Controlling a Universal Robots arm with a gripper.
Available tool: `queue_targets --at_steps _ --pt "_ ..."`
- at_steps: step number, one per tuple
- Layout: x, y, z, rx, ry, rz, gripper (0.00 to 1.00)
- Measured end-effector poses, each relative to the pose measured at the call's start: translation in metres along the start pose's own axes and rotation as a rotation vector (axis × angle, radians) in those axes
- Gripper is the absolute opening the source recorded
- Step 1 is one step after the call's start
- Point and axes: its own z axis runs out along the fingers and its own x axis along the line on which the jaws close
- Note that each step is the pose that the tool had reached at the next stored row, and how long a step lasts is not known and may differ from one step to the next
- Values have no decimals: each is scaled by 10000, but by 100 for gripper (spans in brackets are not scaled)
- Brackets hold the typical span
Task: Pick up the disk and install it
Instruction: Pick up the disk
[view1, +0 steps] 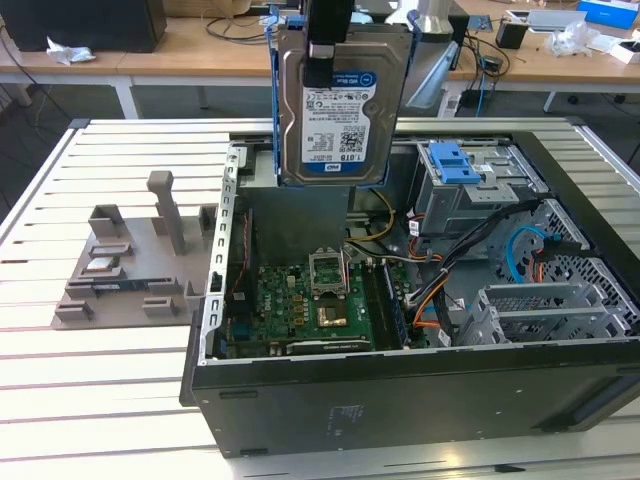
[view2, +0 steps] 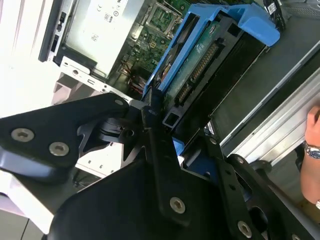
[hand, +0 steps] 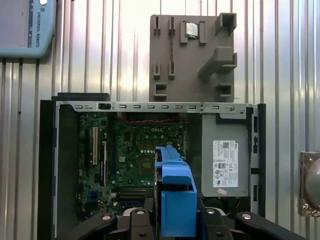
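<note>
The disk (view1: 340, 100), a silver hard drive with a white-and-blue label in blue carrier rails, hangs upright above the open computer case (view1: 400, 380). My gripper (view1: 328, 45) is shut on its top edge. In the second wrist view the black fingers (view2: 155, 125) clamp the end of the blue carrier, and the disk (view2: 200, 65) shows edge-on with its connector side visible. In the first wrist view the blue carrier (hand: 175, 195) hangs over the motherboard (hand: 140, 155).
A drive cage with a blue latch (view1: 455, 165) sits at the case's back on the exterior view's right, among cables. A grey fixture (view1: 130, 260) lies on the slatted table beside the case. A person's hand (view2: 312, 130) shows by the table edge.
</note>
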Motion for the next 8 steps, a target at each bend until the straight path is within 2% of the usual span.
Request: queue_targets --at_steps 4,7,8 --pt "101 1 -1 0 0 -1 37" --pt "239 3 -3 0 -3 0 37" --pt "261 2 -3 1 -6 0 37"
